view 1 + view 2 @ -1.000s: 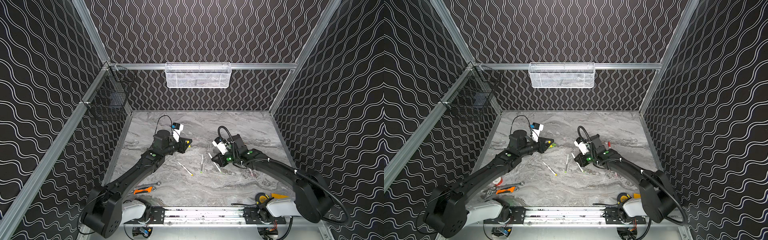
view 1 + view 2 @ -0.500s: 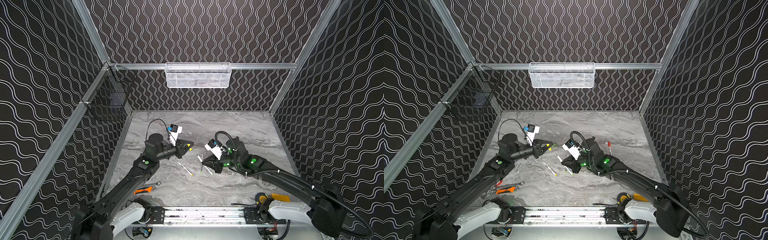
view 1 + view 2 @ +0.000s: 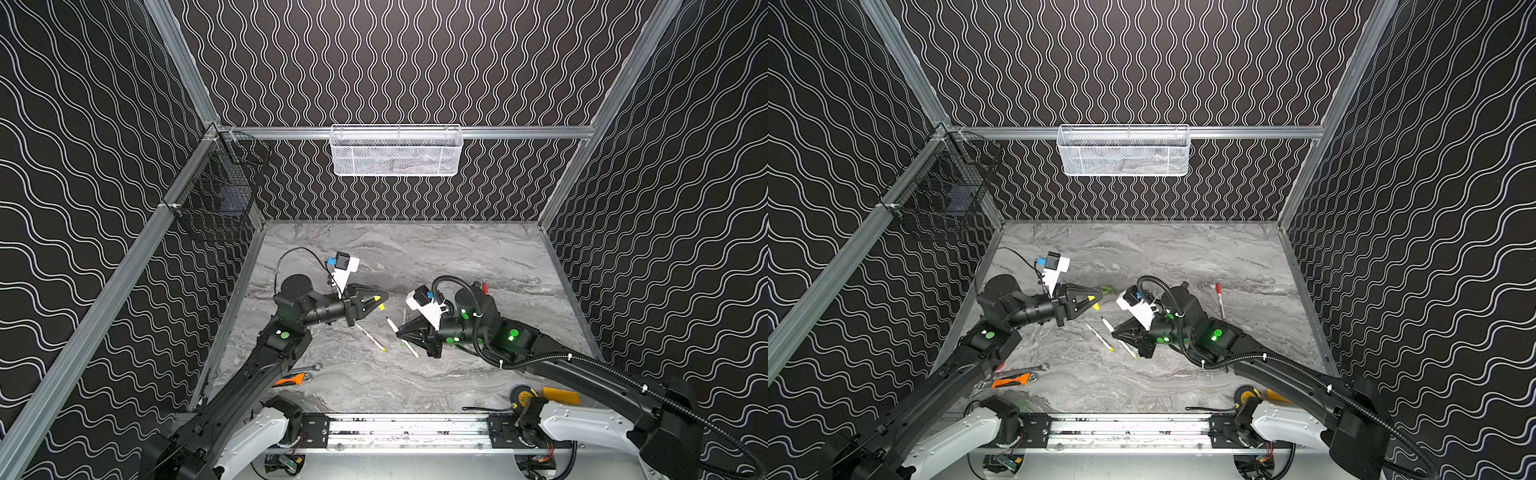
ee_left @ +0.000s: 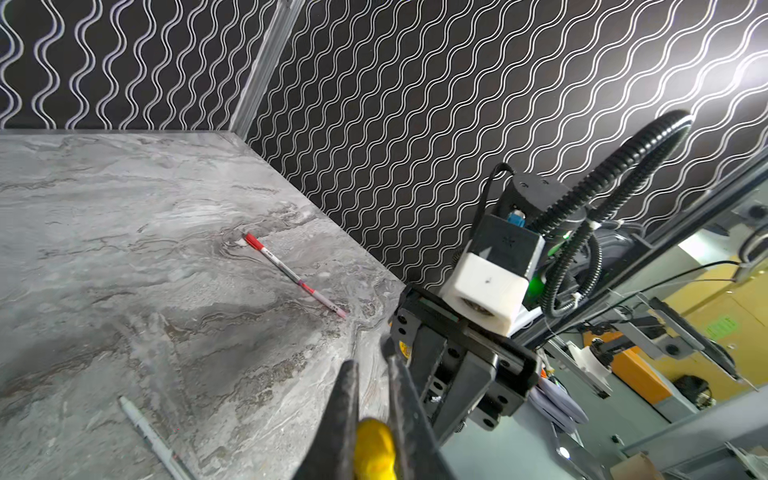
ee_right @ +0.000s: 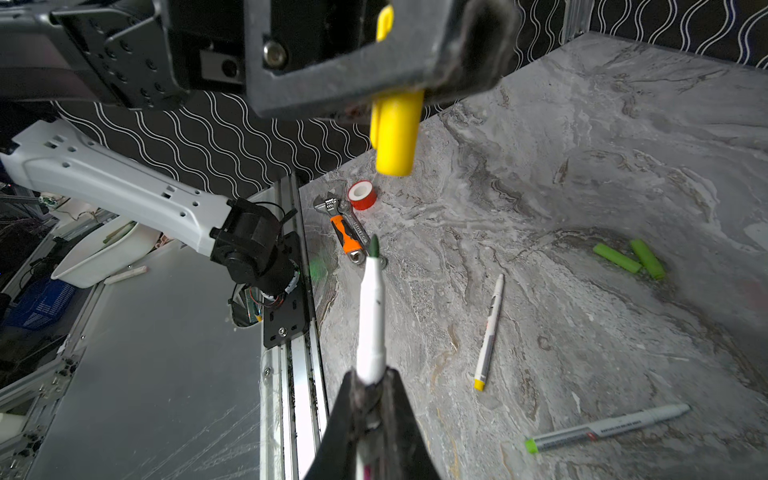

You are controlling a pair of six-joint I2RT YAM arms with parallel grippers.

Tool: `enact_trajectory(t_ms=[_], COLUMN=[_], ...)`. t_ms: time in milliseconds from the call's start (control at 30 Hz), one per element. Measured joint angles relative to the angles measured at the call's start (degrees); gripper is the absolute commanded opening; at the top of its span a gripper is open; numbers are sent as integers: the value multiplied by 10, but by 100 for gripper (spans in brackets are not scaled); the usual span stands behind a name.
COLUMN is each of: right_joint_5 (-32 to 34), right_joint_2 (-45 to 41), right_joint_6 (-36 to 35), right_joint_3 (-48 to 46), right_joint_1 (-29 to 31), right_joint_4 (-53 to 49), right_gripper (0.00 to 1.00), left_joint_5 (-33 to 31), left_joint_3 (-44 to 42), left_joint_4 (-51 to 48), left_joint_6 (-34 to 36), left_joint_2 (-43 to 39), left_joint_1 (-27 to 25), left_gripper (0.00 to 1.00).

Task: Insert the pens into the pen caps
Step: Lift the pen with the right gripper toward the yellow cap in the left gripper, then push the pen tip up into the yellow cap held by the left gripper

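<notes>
My left gripper [image 3: 383,297] is shut on a yellow pen cap [image 5: 395,137], whose open end sticks out below the fingers. My right gripper [image 3: 399,332] is shut on a white pen [image 5: 371,316] with a dark green tip, pointing up toward the cap with a gap between them. Two more pens lie on the table between the arms, one yellow-ended [image 5: 490,332] and one green-ended [image 5: 606,428]. A red-capped pen [image 4: 291,274] lies behind the right arm. Two green pen caps [image 5: 615,258] lie side by side beyond the left gripper.
A silver wrench [image 3: 305,369], an orange-handled tool [image 3: 291,379] and a red tape roll [image 5: 362,195] lie at the front left. A yellow tape measure [image 3: 524,397] sits front right. A white mesh basket [image 3: 397,151] hangs on the back wall, a black wire basket [image 3: 216,199] on the left.
My right gripper has swung left and lifted the pen off the table, its tip now facing the left gripper. The left gripper has come slightly nearer with the yellow cap.
</notes>
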Motion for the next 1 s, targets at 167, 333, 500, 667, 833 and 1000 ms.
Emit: enact_trajectory(t_ms=[167,333,500,667,833,1000], right_joint_5=[8,10,10,10,10,10], right_joint_2=[0,6,12,16,16,16], right_joint_6=[0,0,-3,-4,-4,-4], right_joint_3=[0,3,14,16,18,21], right_joint_1=[2,2,3,3,3,3], right_joint_4=[10,16,23,30,34,35], right_gripper=[9,8,8,8,7,7], left_joint_5=[19,32,34,34,38,33], left_joint_3=[-4,-4,-4,-4,-7,-7], left_joint_4=[20,26,28,29,29,28], left_joint_6=[-13,-14,-14,-14,-14,-13], left_joint_2=[0,3,3,0,-2,-9], left_joint_1=[0,0,0,0,0,1], left_gripper=[0,0,0,0,0,0])
